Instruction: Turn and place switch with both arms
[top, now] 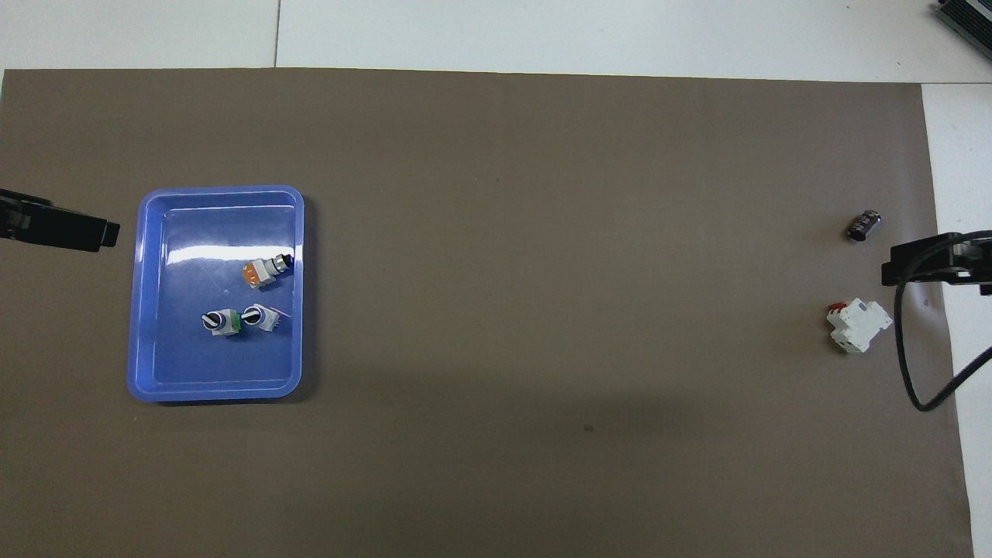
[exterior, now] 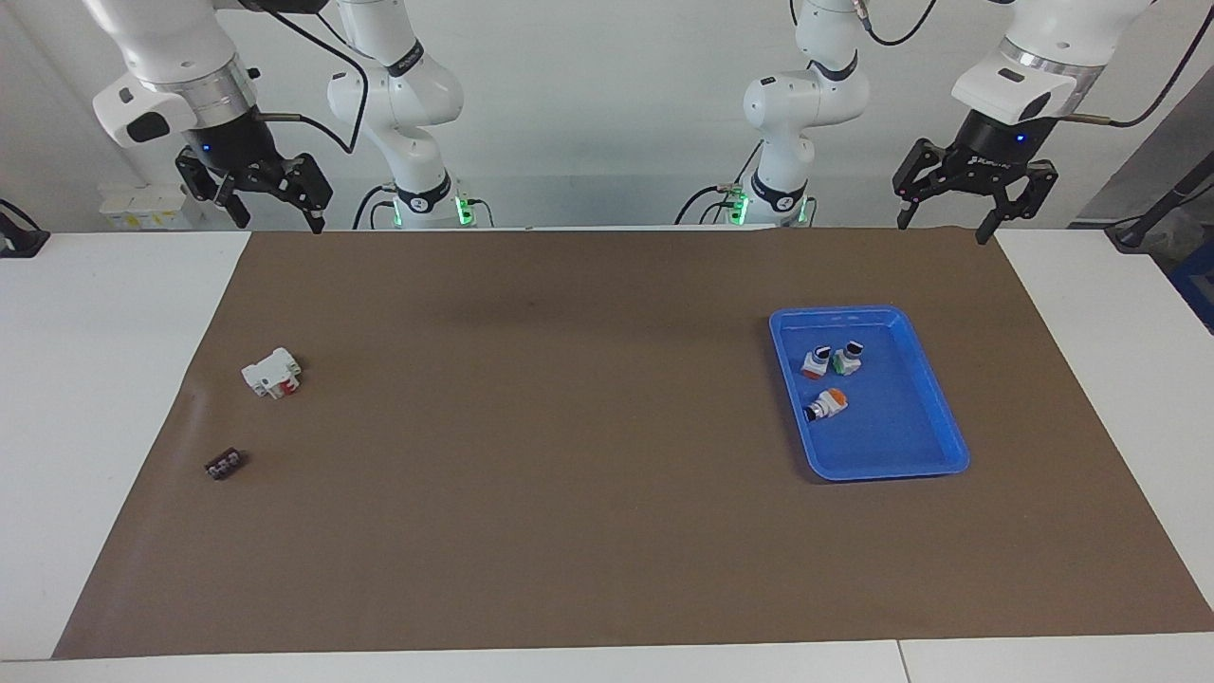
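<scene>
The switch (exterior: 825, 405), orange at one end, is seen lying on its side in the blue tray (exterior: 939, 417) at the left arm's end of the table, just farther from the robots than two look-alike switches (exterior: 833, 360) that stand side by side in the same tray. The left gripper (exterior: 944, 221) is held high over the mat at the left arm's end, jaws spread and empty, well apart from the tray. The right gripper (exterior: 277, 223), also spread and empty, is raised over the mat at the right arm's end. On the brown mat (exterior: 531, 446) at that end a white block (exterior: 271, 372) with a red mark and a small dark part (exterior: 224, 464) are seen lying apart.
</scene>
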`<state>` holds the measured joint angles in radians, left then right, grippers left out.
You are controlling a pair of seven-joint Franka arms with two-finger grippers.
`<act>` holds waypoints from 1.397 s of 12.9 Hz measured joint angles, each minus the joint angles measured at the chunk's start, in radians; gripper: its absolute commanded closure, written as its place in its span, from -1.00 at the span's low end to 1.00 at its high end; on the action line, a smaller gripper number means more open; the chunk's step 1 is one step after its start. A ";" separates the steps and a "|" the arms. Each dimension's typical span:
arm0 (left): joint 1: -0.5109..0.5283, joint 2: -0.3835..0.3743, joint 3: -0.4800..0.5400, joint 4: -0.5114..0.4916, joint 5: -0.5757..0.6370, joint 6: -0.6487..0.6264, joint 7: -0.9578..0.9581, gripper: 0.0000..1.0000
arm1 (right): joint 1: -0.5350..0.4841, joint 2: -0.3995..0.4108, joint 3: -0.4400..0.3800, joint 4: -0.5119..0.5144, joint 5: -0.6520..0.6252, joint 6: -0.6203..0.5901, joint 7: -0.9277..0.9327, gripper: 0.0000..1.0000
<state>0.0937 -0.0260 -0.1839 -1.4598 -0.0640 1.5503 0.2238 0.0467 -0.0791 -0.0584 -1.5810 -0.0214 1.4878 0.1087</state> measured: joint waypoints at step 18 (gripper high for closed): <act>-0.194 -0.023 0.165 0.011 0.047 -0.137 -0.093 -1.00 | 0.000 0.000 0.000 0.000 0.000 0.000 0.000 -1.00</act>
<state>-0.1002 -0.0487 -0.0190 -1.4490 -0.0169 1.4135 0.1312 0.0467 -0.0791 -0.0584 -1.5810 -0.0214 1.4878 0.1087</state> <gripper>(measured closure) 0.000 0.000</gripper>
